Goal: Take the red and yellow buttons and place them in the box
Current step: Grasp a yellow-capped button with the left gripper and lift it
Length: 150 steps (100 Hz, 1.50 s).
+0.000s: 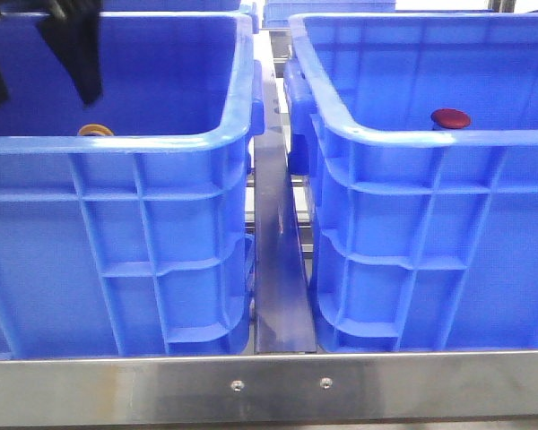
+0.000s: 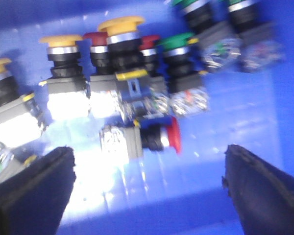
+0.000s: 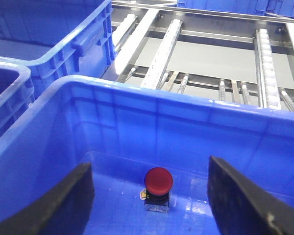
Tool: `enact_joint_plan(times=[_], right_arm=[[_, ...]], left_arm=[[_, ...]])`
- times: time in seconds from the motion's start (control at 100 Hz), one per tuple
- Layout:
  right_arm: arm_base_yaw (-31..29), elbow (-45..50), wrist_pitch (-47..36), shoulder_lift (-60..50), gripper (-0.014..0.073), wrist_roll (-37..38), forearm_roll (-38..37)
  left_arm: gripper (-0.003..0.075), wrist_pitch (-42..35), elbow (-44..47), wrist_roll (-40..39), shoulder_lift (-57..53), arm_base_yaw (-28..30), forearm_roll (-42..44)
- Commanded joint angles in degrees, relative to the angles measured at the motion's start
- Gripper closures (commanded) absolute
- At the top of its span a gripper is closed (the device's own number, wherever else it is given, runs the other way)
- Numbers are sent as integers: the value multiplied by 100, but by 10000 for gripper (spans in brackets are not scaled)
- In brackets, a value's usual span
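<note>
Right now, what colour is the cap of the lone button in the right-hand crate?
Red, a glossy dome cap; the right wrist view shows it best.

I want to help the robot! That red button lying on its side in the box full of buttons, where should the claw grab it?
Probably around the dark middle barrel of the tipped-over red button, coming straight down with the open left gripper. It lies on its side, right up against the upright row, with free floor for the fingers only on the near side. The rounded red cap looks likelier to slip.
</note>
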Motion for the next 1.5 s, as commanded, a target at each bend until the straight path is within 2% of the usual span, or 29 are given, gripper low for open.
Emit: enact_joint_plan(times=[0.0, 0.28, 0.55, 0.66, 0.86, 0.97, 1.21, 1.49], right_arm=[[-10, -135, -37, -111, 79, -55, 30], [-10, -135, -37, -111, 79, -55, 30], [-10, -135, -37, -111, 79, -55, 30], [-10, -135, -37, -111, 79, -55, 30], [-10, -135, -37, -111, 79, -55, 30], [-10, -135, -37, -111, 79, -55, 30], [-10, -135, -37, -111, 79, -55, 30], [-10, -135, -37, -111, 79, -55, 30]], left_arm=[[135, -45, -360, -90, 119, -44, 18], [136, -174, -587, -112, 809, -44, 79], [141, -518, -587, -112, 919, -44, 127], [224, -532, -587, -112, 919, -44, 127], [496, -532, -587, -112, 919, -44, 127], [582, -532, -587, -112, 919, -44, 127], [595, -500, -587, -112, 733, -44, 127], [595, -533, -562, 237, -206, -255, -104]])
